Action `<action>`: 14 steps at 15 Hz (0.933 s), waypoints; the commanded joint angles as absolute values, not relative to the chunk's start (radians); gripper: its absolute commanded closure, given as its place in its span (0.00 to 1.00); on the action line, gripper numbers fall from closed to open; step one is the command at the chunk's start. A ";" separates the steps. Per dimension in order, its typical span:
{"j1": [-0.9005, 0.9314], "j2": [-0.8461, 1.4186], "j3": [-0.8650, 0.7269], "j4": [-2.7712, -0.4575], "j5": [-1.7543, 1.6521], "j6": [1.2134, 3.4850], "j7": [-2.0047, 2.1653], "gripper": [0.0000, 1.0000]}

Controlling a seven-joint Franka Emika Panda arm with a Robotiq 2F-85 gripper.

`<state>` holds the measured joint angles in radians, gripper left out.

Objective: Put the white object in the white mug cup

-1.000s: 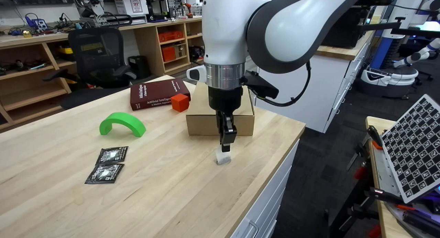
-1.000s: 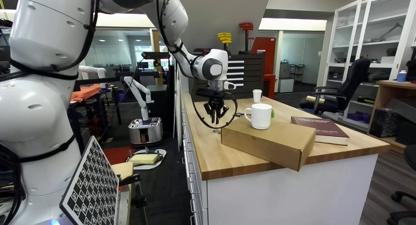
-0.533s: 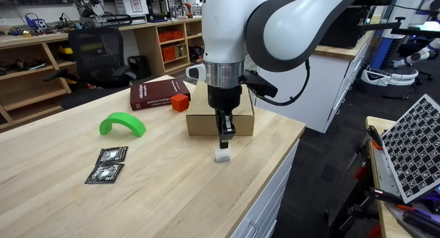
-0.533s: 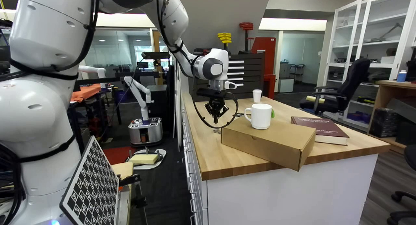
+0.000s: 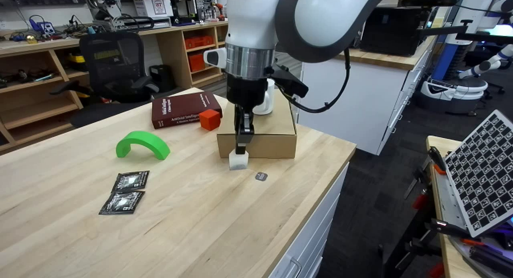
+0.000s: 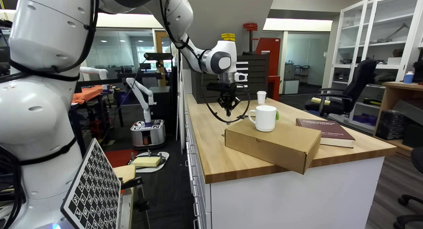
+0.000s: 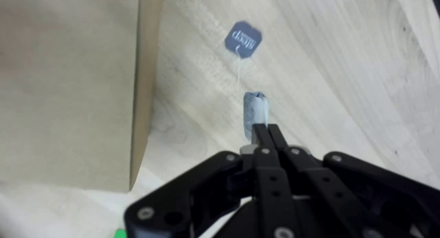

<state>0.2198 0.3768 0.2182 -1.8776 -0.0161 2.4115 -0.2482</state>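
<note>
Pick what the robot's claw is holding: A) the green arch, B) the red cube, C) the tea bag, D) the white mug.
C: the wrist view shows the gripper closed on the tea bag, with its dark tag lying apart on the tabletop.

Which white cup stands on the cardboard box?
The mug with a handle; in an exterior view, the other white cup shows none and stands beyond the box.
</note>
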 commanded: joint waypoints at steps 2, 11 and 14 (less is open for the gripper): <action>0.227 0.355 0.175 -1.841 -0.105 2.489 -0.192 0.97; 0.280 0.332 0.048 -1.783 -0.398 2.588 0.074 0.97; 0.303 0.328 0.006 -1.751 -0.486 2.553 0.175 0.97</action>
<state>0.2580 0.3609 0.0643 -1.7596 -0.4001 2.5859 0.0650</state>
